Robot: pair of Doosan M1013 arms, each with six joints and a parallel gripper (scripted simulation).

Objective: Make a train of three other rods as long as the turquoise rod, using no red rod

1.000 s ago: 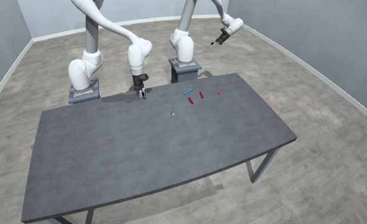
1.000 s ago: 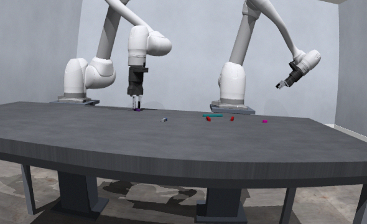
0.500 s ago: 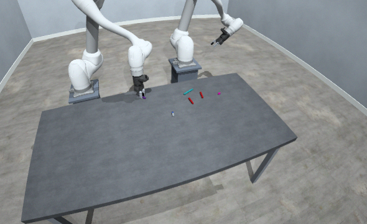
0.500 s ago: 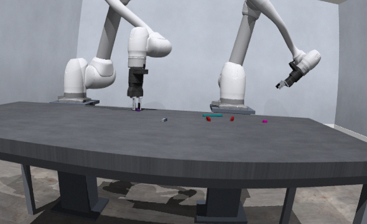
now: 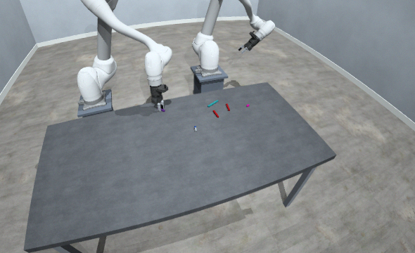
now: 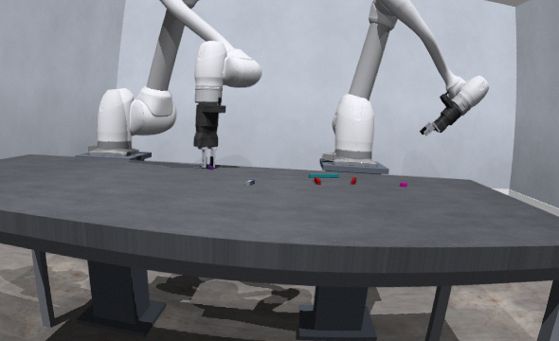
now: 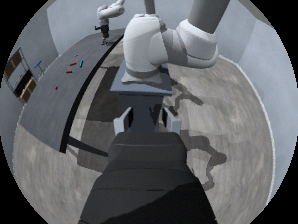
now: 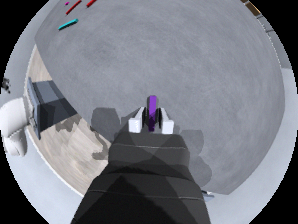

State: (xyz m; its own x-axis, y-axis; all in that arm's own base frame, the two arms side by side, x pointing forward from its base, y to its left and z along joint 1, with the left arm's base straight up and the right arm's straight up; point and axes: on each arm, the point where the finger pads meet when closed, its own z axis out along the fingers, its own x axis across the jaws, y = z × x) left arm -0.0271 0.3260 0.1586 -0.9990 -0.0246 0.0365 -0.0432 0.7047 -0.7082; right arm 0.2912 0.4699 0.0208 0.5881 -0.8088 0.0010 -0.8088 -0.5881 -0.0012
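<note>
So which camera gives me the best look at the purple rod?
Right wrist: the purple rod shows lengthwise between the fingers. Top and exterior show just a small purple bit by the tool; left wrist, none I can make out.

"Which colours do you see on your bench?"

"You have a dark grey top, faintly mottled, and on it a turquoise rod, two red ones, and a small magenta one."

"And the rod at your black-and-pale-grey jaws?"

"That one is purple. Your arms are white with grey sections, and your floor is blotched grey-brown."
</note>
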